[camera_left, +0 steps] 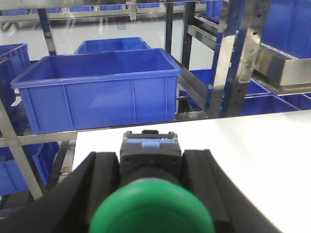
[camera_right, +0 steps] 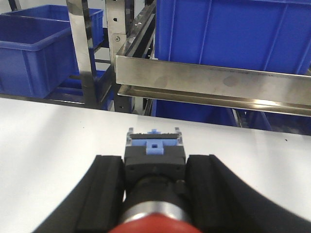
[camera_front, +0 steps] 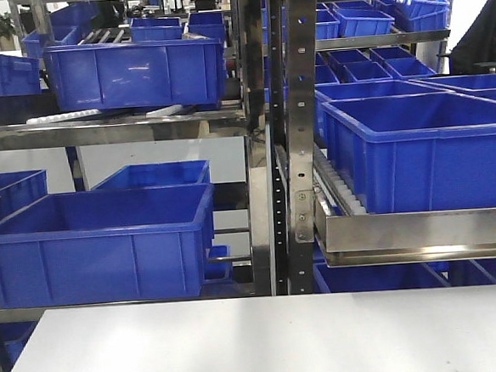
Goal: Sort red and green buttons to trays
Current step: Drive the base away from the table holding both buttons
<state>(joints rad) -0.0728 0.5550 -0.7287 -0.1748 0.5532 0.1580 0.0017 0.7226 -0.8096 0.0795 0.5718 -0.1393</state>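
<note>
My left gripper (camera_left: 151, 167) is shut on a green button (camera_left: 151, 209), a green mushroom cap on a black switch body with a blue clip, held above the white table (camera_left: 252, 145). My right gripper (camera_right: 154, 170) is shut on a red button (camera_right: 154, 224) of the same build, its red cap nearest the camera, above the white table (camera_right: 53, 131). The green and red trays are out of view in all three views. Neither gripper shows in the front view.
Steel racks (camera_front: 266, 134) with deep blue crates (camera_front: 99, 243) stand behind the table's far edge (camera_front: 264, 297). A steel shelf lip (camera_right: 214, 82) juts out at the right. A blue crate (camera_left: 99, 90) sits beyond the table's left corner.
</note>
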